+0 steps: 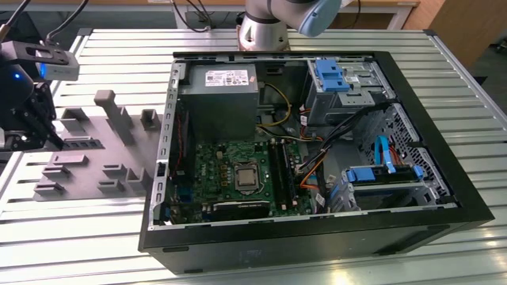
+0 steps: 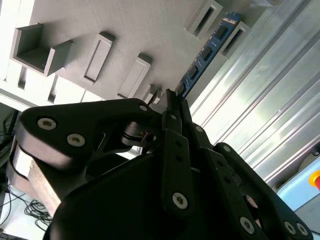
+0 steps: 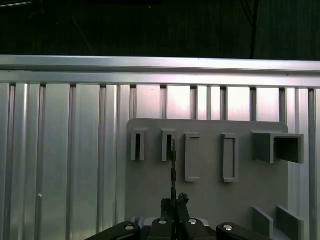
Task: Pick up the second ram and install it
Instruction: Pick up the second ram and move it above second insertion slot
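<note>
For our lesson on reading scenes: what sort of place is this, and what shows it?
Probably a robotics lab or assembly bench: an open computer case lies on a slotted aluminium table, beside a grey fixture plate, and the gripper is closed on a blue ram stick.

Work table (image 1: 87, 237): ribbed aluminium slats, silver-grey, with broad patches of bright glare from overhead light. In the first wrist view, a raised rail (image 3: 150, 62) closes its far edge.
Backdrop (image 3: 150, 25): dark and unlit, beyond that rail.
Desk (image 1: 380, 5): pale wood top, white legs, behind the table in the exterior view, with dark cables (image 1: 194, 15) hanging below.
Wooden panel (image 1: 467, 27): brown, at the exterior view's right.
Floor (image 1: 495, 71): grey.
Loose cables (image 2: 15, 212): lying on pale flooring, in the second wrist view.
</note>
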Robot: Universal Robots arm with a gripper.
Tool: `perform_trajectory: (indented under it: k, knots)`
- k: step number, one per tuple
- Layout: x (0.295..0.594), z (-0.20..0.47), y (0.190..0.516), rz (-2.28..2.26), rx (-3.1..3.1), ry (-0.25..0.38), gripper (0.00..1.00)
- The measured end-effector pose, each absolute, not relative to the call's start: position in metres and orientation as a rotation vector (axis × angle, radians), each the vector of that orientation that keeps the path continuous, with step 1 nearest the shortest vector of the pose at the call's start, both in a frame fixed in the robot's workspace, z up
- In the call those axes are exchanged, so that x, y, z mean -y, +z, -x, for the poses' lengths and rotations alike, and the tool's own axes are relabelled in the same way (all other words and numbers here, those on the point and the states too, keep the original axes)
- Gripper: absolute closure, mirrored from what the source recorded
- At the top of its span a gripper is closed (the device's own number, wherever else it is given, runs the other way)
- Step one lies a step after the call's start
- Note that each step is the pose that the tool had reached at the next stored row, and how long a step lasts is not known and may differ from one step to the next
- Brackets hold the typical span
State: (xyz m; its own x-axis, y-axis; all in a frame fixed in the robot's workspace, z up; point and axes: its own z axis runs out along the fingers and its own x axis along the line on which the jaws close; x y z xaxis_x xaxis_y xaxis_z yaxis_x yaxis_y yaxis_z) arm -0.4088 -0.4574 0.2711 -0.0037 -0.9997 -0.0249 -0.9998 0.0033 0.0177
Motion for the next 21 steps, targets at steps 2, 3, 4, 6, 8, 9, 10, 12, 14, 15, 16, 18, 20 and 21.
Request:
perform_trajectory:
  k: [2, 3, 4, 6, 8, 9, 10, 12, 14, 15, 16, 18, 20, 21]
  knots:
    - [0.4574, 0.4088, 0.2716, 2.214, -2.221, 0.047, 0.86]
    - [0.4574, 0.4088, 0.2723, 2.214, -2.222, 0.047, 0.86]
    - [0.4574, 0.4088, 0.2726, 2.214, -2.222, 0.047, 0.86]
    - [0.4574, 0.4088, 0.2731, 2.214, -2.222, 0.047, 0.86]
    - [0.4574, 0.4088, 0.2735, 2.214, -2.222, 0.047, 0.86]
    - [0.4574, 0.4088, 0.2737, 2.214, -2.221, 0.047, 0.86]
    - [0.4574, 0.4088, 0.2737, 2.214, -2.221, 0.047, 0.86]
    - [0.4574, 0.4088, 0.2738, 2.214, -2.221, 0.047, 0.86]
    - [0.4574, 0.4088, 0.2740, 2.214, -2.222, 0.047, 0.86]
    - [0.4574, 0.4088, 0.2743, 2.214, -2.222, 0.047, 0.86]
    - [0.4574, 0.4088, 0.2745, 2.214, -2.222, 0.047, 0.86]
    - [0.4574, 0.4088, 0.2754, 2.214, -2.221, 0.047, 0.86]
    - [0.4574, 0.4088, 0.2761, 2.214, -2.222, 0.047, 0.86]
    - [0.4574, 0.4088, 0.2762, 2.214, -2.221, 0.047, 0.86]
